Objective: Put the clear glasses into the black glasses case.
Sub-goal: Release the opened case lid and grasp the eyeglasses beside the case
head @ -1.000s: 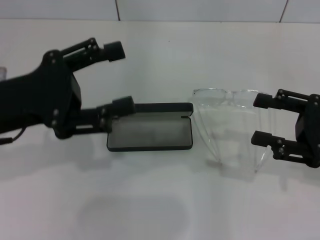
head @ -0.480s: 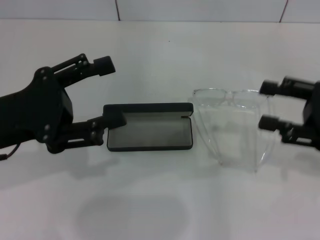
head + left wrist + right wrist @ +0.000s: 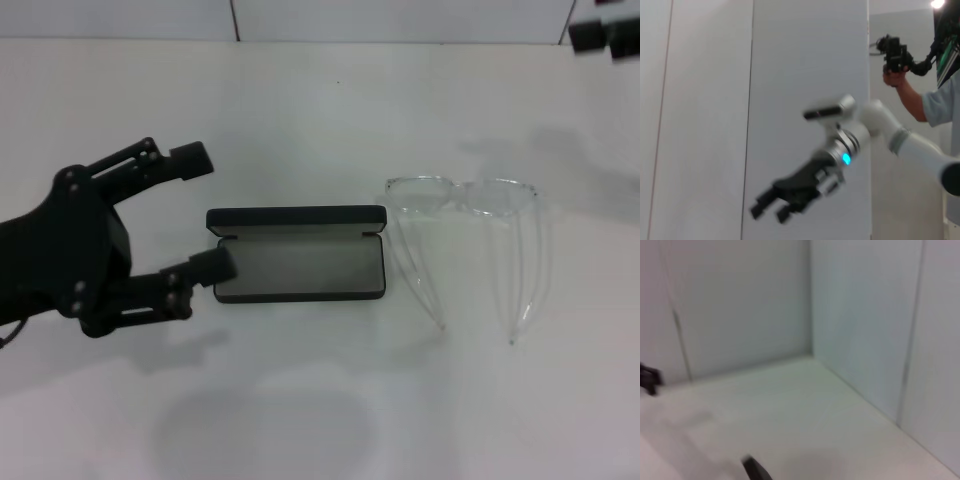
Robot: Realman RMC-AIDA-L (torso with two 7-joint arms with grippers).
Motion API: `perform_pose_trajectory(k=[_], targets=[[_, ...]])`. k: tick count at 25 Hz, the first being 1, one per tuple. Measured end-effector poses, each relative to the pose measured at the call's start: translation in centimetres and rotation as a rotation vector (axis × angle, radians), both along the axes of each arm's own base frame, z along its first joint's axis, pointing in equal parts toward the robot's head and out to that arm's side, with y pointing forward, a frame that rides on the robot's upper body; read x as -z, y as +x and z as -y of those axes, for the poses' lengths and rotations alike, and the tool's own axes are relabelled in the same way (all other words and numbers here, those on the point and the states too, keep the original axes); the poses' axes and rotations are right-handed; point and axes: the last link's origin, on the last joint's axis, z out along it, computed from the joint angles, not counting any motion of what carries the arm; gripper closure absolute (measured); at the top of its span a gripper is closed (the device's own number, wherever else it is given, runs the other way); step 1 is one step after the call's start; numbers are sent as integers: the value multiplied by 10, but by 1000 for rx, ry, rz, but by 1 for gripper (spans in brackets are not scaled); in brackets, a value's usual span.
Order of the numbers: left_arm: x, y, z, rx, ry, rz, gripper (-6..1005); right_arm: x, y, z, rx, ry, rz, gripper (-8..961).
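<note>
Lying open near the middle of the white desk (image 3: 300, 400), the black glasses case (image 3: 298, 266) showed its grey lining upward, with the raised lid forming a dark band along the far long side. The clear glasses (image 3: 467, 235) rested just beside the case on the robot's right, apart from it, with the lens front toward the far edge of the desk and both thin arms unfolded, pointing toward the near edge. Neither object was touched by any finger.

The left gripper (image 3: 202, 214) hovered at the left end of the case, its two black fingers spread wide apart and empty; the far fingertip (image 3: 190, 160) stood beyond the case's far left corner, while the near fingertip (image 3: 213, 267) overlapped the case's left end in the head view, but did not touch it.

The right gripper (image 3: 606, 35) appeared only as dark finger parts at the far right corner of the desk, well apart from the glasses; how far its fingers stood apart could not be told from the head view. In the left wrist view the same gripper (image 3: 771, 205) appeared farther off on its white arm (image 3: 880, 127), with its dark fingers separated and nothing between them. A person (image 3: 930, 100) holding a camera rig stood behind that arm.
</note>
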Motion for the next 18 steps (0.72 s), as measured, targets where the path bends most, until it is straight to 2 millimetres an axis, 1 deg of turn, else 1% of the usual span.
perform_pose_trajectory(k=[1,4,6,8,9,12,15,18], targets=[[1,0,0,1,-4,0,134,-3,-12,-6,12,-6,43,295],[5,4,-2,20,-20,-5,134,-3,-40,-16,11,-33,145,296],[8,6,-4,33,-26,-6,134,0,-45,-23,25,-31,221,296],[10,7,-5,38,-28,-3,135,7,-50,-29,37,-32,315,296],[10,7,-5,37,-29,-1,135,15,-54,-33,32,-42,383,296],[10,6,-4,32,-29,-1,135,32,-63,-38,2,-56,516,296],[10,5,-4,33,-28,-2,135,57,-71,-41,-65,-73,664,296],[10,7,-5,38,-28,-2,135,78,-78,-41,-115,-118,736,296]])
